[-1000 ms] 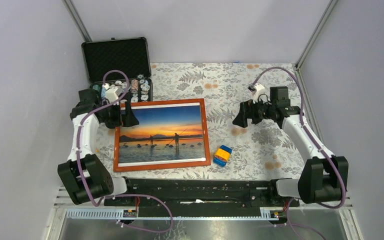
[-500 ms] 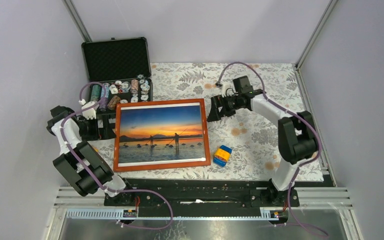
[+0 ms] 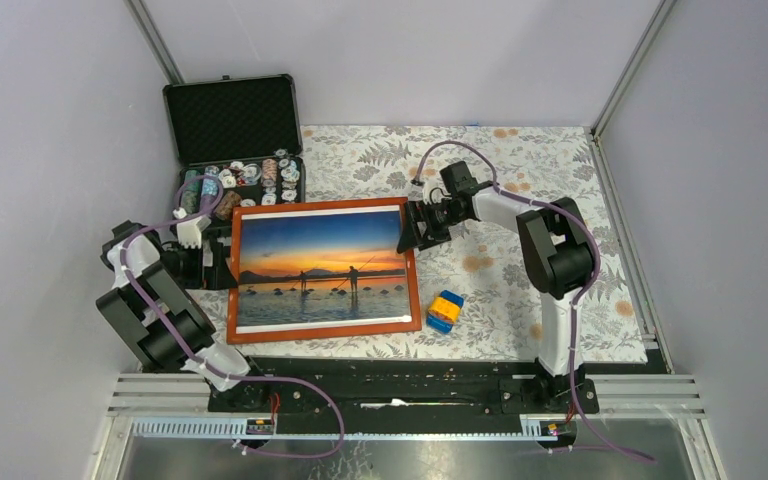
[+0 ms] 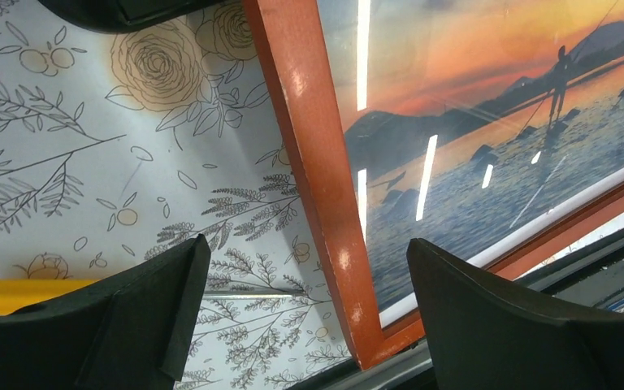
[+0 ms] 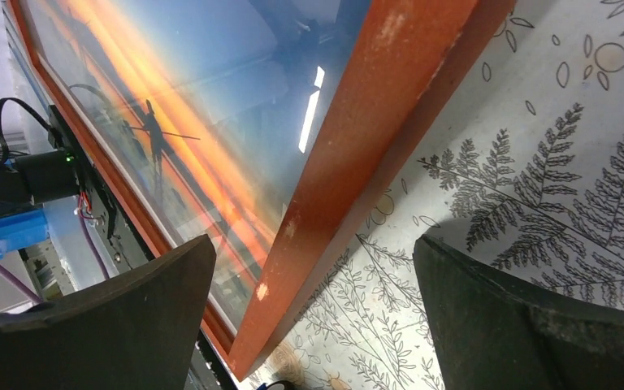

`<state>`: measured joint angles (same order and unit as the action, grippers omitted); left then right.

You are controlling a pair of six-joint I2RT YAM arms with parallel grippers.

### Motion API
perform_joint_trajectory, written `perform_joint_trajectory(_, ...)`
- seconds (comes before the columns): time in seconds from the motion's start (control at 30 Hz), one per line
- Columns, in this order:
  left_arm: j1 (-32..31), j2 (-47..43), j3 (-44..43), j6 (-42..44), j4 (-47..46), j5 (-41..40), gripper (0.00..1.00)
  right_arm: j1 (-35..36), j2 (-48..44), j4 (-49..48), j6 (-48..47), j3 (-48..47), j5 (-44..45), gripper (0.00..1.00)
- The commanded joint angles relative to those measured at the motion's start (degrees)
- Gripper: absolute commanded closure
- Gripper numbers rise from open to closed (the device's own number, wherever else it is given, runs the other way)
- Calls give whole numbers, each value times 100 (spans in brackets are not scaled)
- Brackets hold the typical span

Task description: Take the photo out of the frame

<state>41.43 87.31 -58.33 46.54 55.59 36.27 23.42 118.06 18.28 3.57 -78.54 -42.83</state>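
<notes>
- The frame (image 3: 233, 295) lies flat and face up on the tabletop (image 3: 540, 290), in front of the left arm, with the photo (image 3: 322, 265) inside it; light streaks in the wrist views suggest a glossy cover over the print
- The left gripper (image 4: 305, 272) has its jaws wide apart, one on either side of the frame's left rail, with nothing clamped
- The right gripper (image 5: 313, 260) is spread the same way, straddling the right rail near its far end; I cannot tell whether a finger touches the wood
- My reading: the two sit on opposite rails so the frame can be lifted or turned over evenly, since the back, where a photo would normally come out, faces the tabletop
- Count: one frame, one photo, two grippers, one open black case (image 3: 232, 112) behind the frame holding rows of chips (image 3: 250, 178) too small to number, and one blue-and-yellow block (image 3: 445, 311) just beside the frame's near right corner
</notes>
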Motion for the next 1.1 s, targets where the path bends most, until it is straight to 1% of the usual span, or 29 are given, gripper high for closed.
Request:
perform_joint_trajectory(0.0,-47,139,42,252,-263,353,1,115,136,-136,179,-195,-285,1)
perform_joint_trajectory(0.1,-243,283,82,157,-431,299,4,128,208,-165,216,-165,-331,3)
perform_joint_trajectory(0.27,-654,329,305,-154,-872,131,10,135,269,-230,341,-26,-554,11)
perform_joint_trajectory(0.37,-869,309,444,-209,-997,38,16,136,300,-302,477,76,-751,19)
perform_joint_trajectory(0.57,-1078,99,736,-201,-998,5,34,128,157,-299,586,240,-898,47)
perform_joint_trajectory(0.63,-1183,-73,904,-177,-1004,-31,41,113,30,-279,545,356,-890,53)
perform_joint_trajectory(0.73,-1303,-314,1038,-204,-1005,-48,52,28,-99,-165,447,435,-932,56)
perform_joint_trajectory(0.77,-1349,-397,1068,-210,-999,-50,54,0,-118,-77,415,438,-937,57)
perform_joint_trajectory(0.97,-1871,-881,1265,-277,-1000,-229,62,-342,-265,366,20,573,-894,68)
perform_joint_trajectory(1.07,-2111,-998,1322,-332,-998,-269,65,-584,-325,651,-284,643,-845,71)
